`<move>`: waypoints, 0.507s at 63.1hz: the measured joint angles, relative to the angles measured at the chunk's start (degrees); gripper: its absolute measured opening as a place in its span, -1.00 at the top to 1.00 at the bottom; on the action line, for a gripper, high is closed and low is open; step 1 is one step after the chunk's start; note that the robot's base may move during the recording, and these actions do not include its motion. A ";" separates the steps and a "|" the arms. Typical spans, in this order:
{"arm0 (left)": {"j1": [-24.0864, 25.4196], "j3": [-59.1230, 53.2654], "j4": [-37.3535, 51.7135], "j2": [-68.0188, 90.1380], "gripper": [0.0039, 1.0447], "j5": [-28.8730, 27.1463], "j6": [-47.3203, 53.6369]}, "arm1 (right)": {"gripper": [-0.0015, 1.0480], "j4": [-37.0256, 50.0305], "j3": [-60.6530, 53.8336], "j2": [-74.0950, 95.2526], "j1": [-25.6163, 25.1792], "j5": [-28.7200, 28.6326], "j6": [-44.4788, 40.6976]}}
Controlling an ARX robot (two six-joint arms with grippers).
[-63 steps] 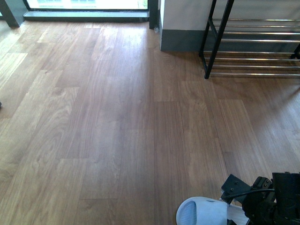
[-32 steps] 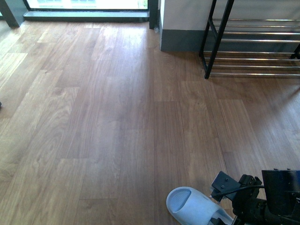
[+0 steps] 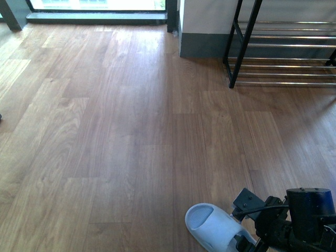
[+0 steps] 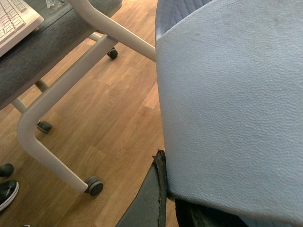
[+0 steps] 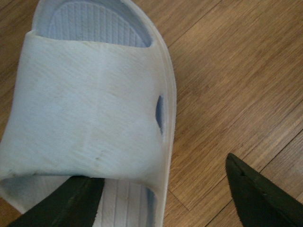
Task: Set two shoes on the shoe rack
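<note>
**Desk:** Where's the shoe, and what are the claws doing?

**Me:** The pale blue slide [image 3: 212, 226] lies flat on the floor [image 3: 105, 136], at the bottom edge of the front view, right of centre. My right claw [image 5: 161, 201] is spread across its near end. One finger [image 5: 61, 203] sits just inside the strap, above the footbed. The other [image 5: 258, 189] hangs over bare boards beside the sole, clear of it. Nothing is pinched yet. The left claw [image 4: 158, 203] is outside the front view. The right half of its wrist camera's view is filled by a pale blue textured surface, which I judge to be the other slide [image 4: 227, 104], right against one dark finger. That claw is shut.

**Desk:** Which way does the slide point?

**Me:** Its long axis runs diagonally, from the claw at lower right toward the upper left. The bare footbed end faces away from me; I can't say for sure whether it's toe or heel. The shoe rack [image 3: 247, 31] stands in the upper right, well apart, so the slide isn't aimed at it.

**Desk:** What worries you?

**Me:** I'd be gripping only one side of a smooth moulded strap. I expect it could slip out, or droop and swing as I lift. The rack's chrome bars [image 3: 283, 83] are also thin, with gaps between them. If I set the slide down skewed, it could tip through.
</note>
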 joint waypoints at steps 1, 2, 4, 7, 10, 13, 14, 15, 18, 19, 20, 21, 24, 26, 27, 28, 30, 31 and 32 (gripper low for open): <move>0.00 0.00 0.00 0.00 0.97 0.00 0.00 | -0.29 0.02 0.02 0.04 0.11 0.04 0.20; 0.00 0.00 0.00 0.00 0.97 0.00 0.00 | -0.26 0.02 0.02 0.04 0.15 0.13 0.33; 0.00 0.00 0.00 0.00 0.97 0.00 0.00 | -0.19 0.11 0.02 0.11 0.22 0.20 0.48; 0.00 0.00 0.00 0.00 0.97 0.00 0.00 | -0.05 0.61 0.02 0.33 0.42 0.52 0.96; 0.00 0.00 0.00 0.00 0.97 0.00 0.00 | 0.08 0.81 0.07 0.52 0.52 0.85 1.55; 0.00 0.02 0.00 0.00 0.97 0.00 0.00 | 0.21 1.01 0.07 0.68 0.55 1.05 2.08; 0.00 0.00 0.00 0.00 0.97 0.00 0.00 | 0.25 1.01 0.07 0.72 0.55 1.05 2.14; 0.00 0.00 0.00 0.00 0.97 0.00 0.00 | 0.28 1.01 0.07 0.74 0.57 1.07 2.21; 0.00 0.00 0.00 0.00 0.97 0.00 0.00 | 0.41 0.98 0.07 0.79 0.61 1.27 2.56; 0.00 0.00 0.00 0.00 0.97 0.00 0.00 | 0.45 0.98 0.07 0.76 0.63 1.33 2.69; 0.00 0.00 0.00 0.00 0.97 0.00 0.00 | 0.51 0.98 0.07 0.79 0.70 1.46 2.93; 0.00 0.00 0.00 0.00 0.97 0.00 0.00 | 0.55 0.98 0.07 0.79 0.74 1.49 3.10; 0.00 0.00 0.00 0.00 0.97 0.00 0.00 | 0.68 1.14 0.07 0.76 0.83 1.70 3.48; 0.00 0.00 0.00 0.00 0.97 0.00 0.00 | 0.78 1.29 0.07 0.76 0.90 1.90 3.72; 0.00 0.00 0.00 0.00 0.97 0.00 0.00 | 0.81 1.33 0.07 0.79 0.92 1.97 3.85; 0.00 0.00 0.00 0.00 0.97 0.00 0.00 | 0.85 1.40 0.07 0.79 0.92 2.12 3.91; 0.00 0.00 0.00 0.00 0.97 0.00 0.00 | 0.97 1.90 0.07 0.83 0.92 2.47 4.09; 0.00 0.02 0.00 0.00 0.97 0.00 0.00 | 0.97 2.03 0.07 0.83 0.90 2.54 4.26; 0.00 0.00 0.00 0.00 0.97 0.00 0.00 | 0.98 2.05 0.07 0.83 0.83 2.71 4.57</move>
